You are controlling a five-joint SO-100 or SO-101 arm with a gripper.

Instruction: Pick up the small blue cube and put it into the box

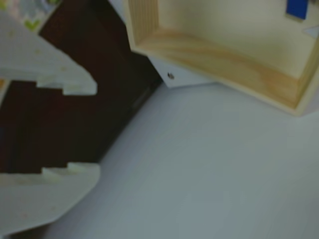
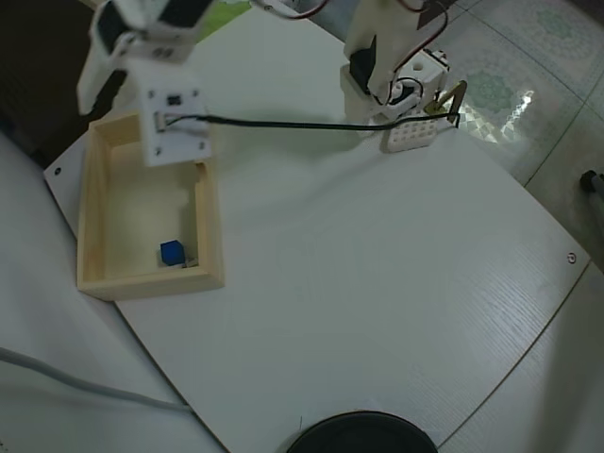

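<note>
Gripper (image 1: 75,129) jaws stand spread apart with nothing between them in my wrist view, hanging out past the white table's (image 2: 377,283) edge over dark floor. I see the small blue cube (image 2: 172,252) lying inside the box (image 2: 151,281), on its floor close to the right wall and near wall in the overhead view, well apart from the fingertips. In the wrist view the cube (image 1: 297,8) shows at the top right inside the box (image 1: 234,67). That box sits beside the table's left edge; to its right I have broad bare tabletop. I can read no writing anywhere.
</note>
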